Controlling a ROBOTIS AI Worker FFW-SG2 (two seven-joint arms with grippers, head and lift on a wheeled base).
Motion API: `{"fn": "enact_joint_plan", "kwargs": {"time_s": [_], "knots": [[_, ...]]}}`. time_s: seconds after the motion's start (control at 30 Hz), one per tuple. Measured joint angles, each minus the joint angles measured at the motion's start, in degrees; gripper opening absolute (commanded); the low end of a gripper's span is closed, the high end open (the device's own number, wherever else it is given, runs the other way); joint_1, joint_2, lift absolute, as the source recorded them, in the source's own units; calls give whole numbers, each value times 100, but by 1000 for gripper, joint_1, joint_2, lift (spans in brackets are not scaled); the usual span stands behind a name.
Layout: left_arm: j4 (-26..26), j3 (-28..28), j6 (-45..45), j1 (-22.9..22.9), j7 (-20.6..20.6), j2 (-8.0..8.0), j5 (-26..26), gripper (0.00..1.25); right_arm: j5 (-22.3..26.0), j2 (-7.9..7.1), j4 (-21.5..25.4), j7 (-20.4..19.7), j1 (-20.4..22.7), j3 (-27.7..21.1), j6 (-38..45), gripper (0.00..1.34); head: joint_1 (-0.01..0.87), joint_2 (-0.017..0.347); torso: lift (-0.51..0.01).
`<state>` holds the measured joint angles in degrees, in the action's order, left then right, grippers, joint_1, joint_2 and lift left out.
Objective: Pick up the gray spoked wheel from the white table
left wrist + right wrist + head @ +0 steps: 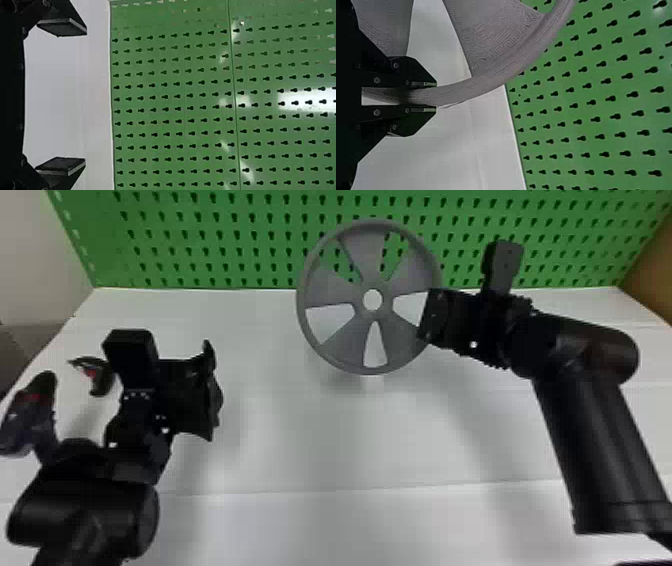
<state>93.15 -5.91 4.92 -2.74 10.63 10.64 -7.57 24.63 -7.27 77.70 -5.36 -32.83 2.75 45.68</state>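
Note:
The gray spoked wheel (371,345) stands upright, its open face toward the head camera, over the back part of the white table (310,445). A shadow falls on the table below its lower rim; whether the rim touches the table I cannot tell. At its right edge my right gripper (427,315) is shut on the rim. In the right wrist view the wheel's curved rim (486,81) passes between the two fingers of that gripper (421,96). My left gripper (216,392) is over the table's left side, apart from the wheel. Its fingers stand wide open in the left wrist view (61,97), nothing between them.
A green pegboard (240,245) rises along the table's back edge, behind the wheel. Dark curved parts with red patches (30,405) show at the far left, beside the left arm. A brown surface (650,275) borders the right side.

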Motion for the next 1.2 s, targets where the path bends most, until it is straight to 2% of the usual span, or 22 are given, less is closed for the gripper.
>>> {"fn": "enact_joint_plan", "kwargs": {"time_s": [0.17, 0.5, 0.8, 1.2], "knots": [[17, 16, -1, 2, 0, 0, -7, 1120, -344, 33, 14, 179, 379, 124, -939, 213, 765, 2, -94], [43, 44, -26, 18, 0, 0, -25, 1120, -1125, 239, -66, 326, 1023, 156, -2748, 207, 765, 2, -94], [60, 53, -28, 32, 0, -2, -48, 1120, -1258, 308, -491, 326, 1337, 284, -4264, 195, 765, 2, -94], [81, 90, -179, 54, -9, -9, -129, 1120, -1603, 372, -606, 320, 1527, 369, -5081, 189, 765, 2, -94]]}}
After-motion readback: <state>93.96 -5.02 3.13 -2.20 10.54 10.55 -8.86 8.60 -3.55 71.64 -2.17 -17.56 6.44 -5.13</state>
